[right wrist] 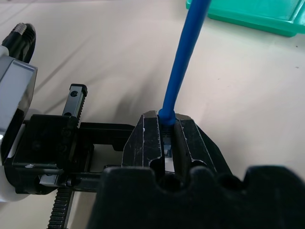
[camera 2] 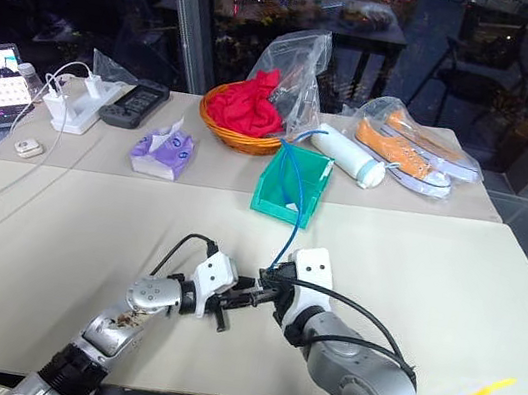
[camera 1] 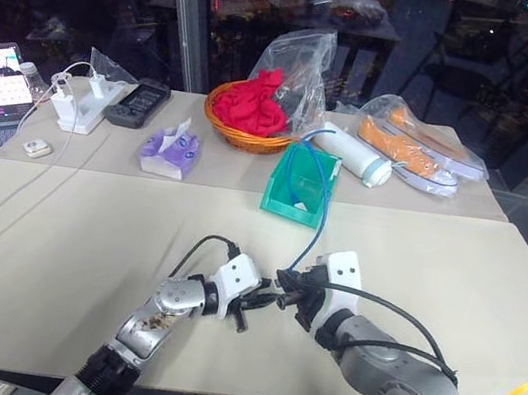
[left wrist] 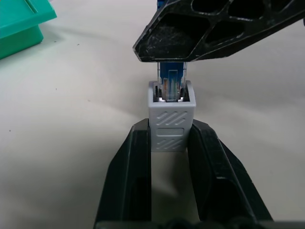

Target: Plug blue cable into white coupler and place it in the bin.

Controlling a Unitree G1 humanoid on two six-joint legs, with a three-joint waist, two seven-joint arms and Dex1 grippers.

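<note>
The white coupler (left wrist: pixel 171 117) sits pinched between the two black fingers (left wrist: pixel 128 176) of the left gripper (camera 1: pixel 249 301), its long axis running straight out along those fingers and its dark socket facing away from the wrist, toward the other arm. The clear plug (left wrist: pixel 170 86) at the tip of the blue cable (camera 1: pixel 314 211) stands in line with that socket and is partly inside its mouth; how deep it sits cannot be told. The right gripper (camera 1: pixel 292 285) is pressed together on the cable just behind the plug, with the cord rising out from between its fingers (right wrist: pixel 143 138).

From the head views the two grippers meet nose to nose just above the table (camera 1: pixel 86 229), near its front edge and about midway across. The cable runs from the right gripper away toward the back of the table, roughly straight, then curves up over the low front lip of the bin (camera 1: pixel 298 188) and loops inside it.

The bin stands well behind the grippers, at the seam where the front table meets the rear one. The stretch of tabletop between grippers and bin is bare apart from the cable. Behind the bin lie a wicker basket (camera 1: pixel 244 135) with red cloth, a white cylinder (camera 1: pixel 352 157) and bagged shoes (camera 1: pixel 418 152); a tissue pack (camera 1: pixel 170 151) sits to the bin's left.
</note>
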